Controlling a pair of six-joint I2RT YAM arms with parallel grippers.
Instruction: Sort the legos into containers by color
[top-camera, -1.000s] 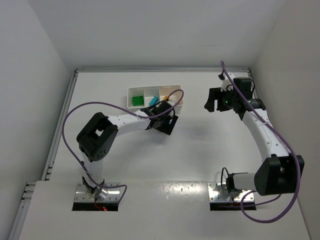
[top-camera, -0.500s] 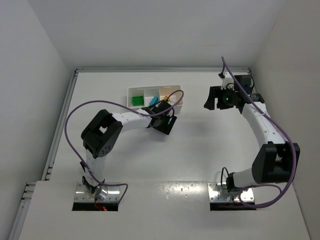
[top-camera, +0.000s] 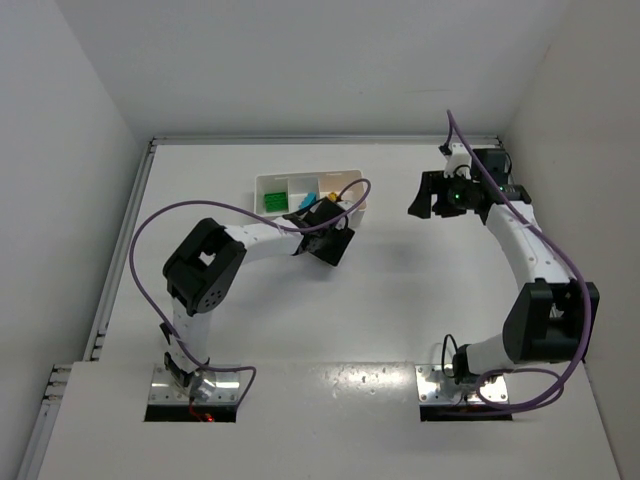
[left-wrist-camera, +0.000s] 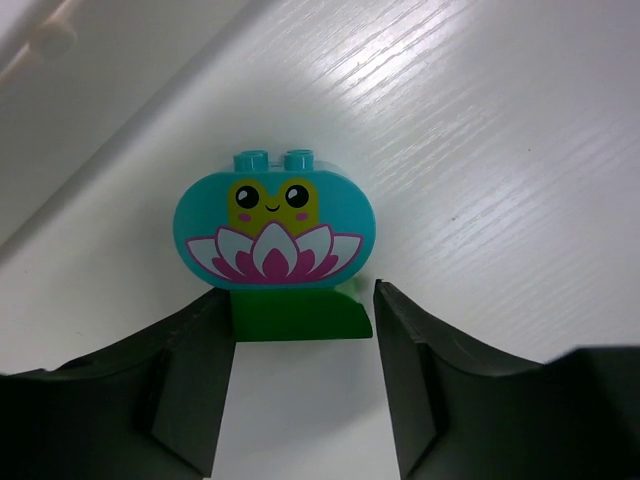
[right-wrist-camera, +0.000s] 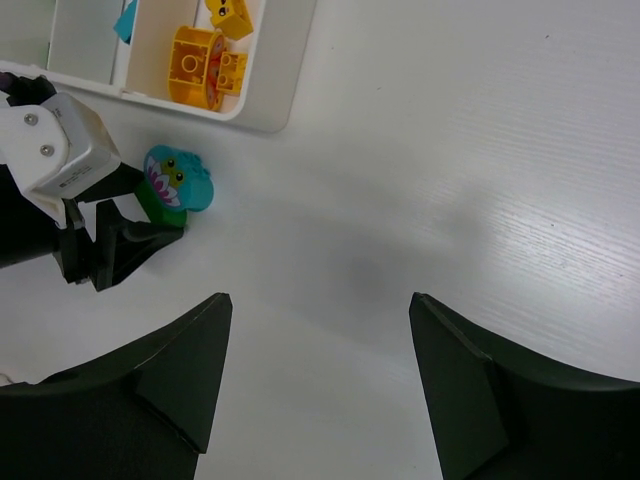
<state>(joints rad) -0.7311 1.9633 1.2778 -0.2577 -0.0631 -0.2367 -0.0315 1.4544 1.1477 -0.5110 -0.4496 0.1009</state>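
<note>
Your left gripper (left-wrist-camera: 303, 300) has edged toward the tray (top-camera: 259, 192), closing on the frog lego (left-wrist-camera: 273, 225). A grasp looks close.

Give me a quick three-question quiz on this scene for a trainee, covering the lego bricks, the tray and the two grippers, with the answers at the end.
1. Multiple choice: at the left gripper, the cyan frog brick is stacked on
A) a green brick
B) a yellow brick
C) the bare table

2. True or false: the right gripper is holding a brick.

3. Fill in: in the right wrist view, the bricks in the end compartment of the tray are ___ in colour.

Key: 1 A. 2 False, it is open and empty. 3 Yellow.
</note>
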